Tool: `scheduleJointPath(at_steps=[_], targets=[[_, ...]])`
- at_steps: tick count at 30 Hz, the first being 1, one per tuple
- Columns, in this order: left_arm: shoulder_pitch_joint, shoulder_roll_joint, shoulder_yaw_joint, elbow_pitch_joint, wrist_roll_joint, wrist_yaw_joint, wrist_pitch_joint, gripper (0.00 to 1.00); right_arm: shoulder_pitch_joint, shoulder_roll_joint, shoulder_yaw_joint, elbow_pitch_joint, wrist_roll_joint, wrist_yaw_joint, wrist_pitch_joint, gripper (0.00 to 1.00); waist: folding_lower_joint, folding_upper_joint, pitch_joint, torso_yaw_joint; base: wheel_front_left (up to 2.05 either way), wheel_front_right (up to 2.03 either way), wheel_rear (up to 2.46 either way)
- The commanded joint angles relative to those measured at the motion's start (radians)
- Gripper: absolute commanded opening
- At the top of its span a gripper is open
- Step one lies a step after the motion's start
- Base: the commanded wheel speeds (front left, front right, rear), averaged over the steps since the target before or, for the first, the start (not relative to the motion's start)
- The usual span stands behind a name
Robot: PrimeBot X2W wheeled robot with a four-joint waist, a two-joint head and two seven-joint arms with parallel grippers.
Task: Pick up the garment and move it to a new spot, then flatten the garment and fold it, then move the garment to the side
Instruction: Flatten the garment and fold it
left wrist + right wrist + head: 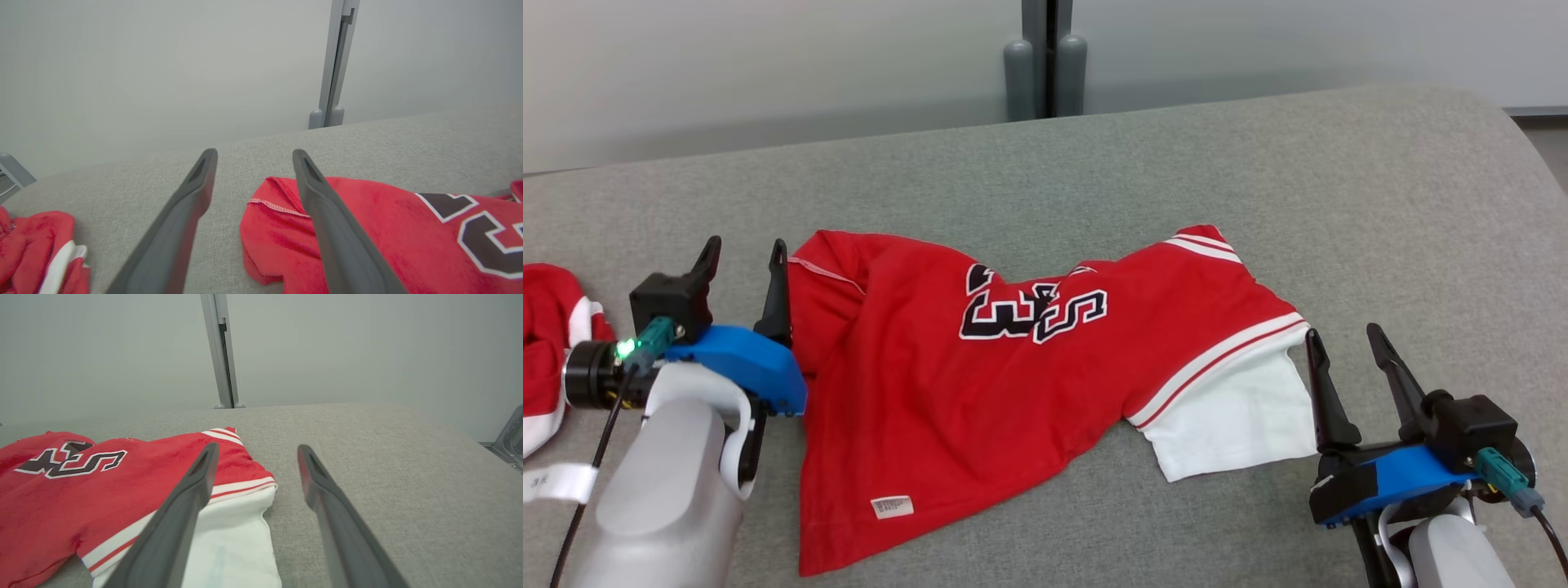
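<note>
A red garment (947, 384) with black-and-white lettering and a white striped sleeve lies crumpled across the middle of the grey padded surface (1094, 163). My left gripper (745, 253) stands open at the garment's left edge, its right finger in the air near the red cloth, nothing between the fingers. In the left wrist view the garment (367, 228) lies under and right of the open left gripper (253, 155). My right gripper (1341, 336) stands open just right of the white sleeve. The right wrist view has the garment (61, 490) left of the open right gripper (256, 450).
A second red and white cloth (547, 343) is bunched at the surface's left edge, also seen as a red cloth (36, 249) in the left wrist view. A grey post (1045, 57) stands behind the surface against a pale wall. Bare grey padding lies to the right.
</note>
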Motion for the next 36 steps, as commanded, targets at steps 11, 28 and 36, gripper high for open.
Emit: scheduleJointPath(at_steps=[11, 28, 36], targets=[[0.304, -0.047, 0.191, -0.359, 0.076, 0.05, -0.005, 1.0, 0.039, -0.001, 0.002, -0.027, 0.009, 0.001, -0.004, 1.0, -0.0001, 0.0, -0.074, 0.068, 0.0, 0.0, 0.0], [0.61, -0.151, 0.254, -0.591, 0.209, 0.014, -0.004, 1.0, 0.099, -0.001, 0.036, -0.047, 0.022, 0.001, -0.004, 1.0, -0.0001, 0.0, -0.181, 0.145, 0.0, 0.0, 0.0], [0.66, -0.164, 0.265, -0.59, 0.228, 0.011, -0.004, 1.0, 0.131, -0.001, 0.053, -0.058, 0.021, 0.001, 0.009, 1.0, -0.0001, 0.0, -0.187, 0.138, 0.0, 0.0, 0.0]])
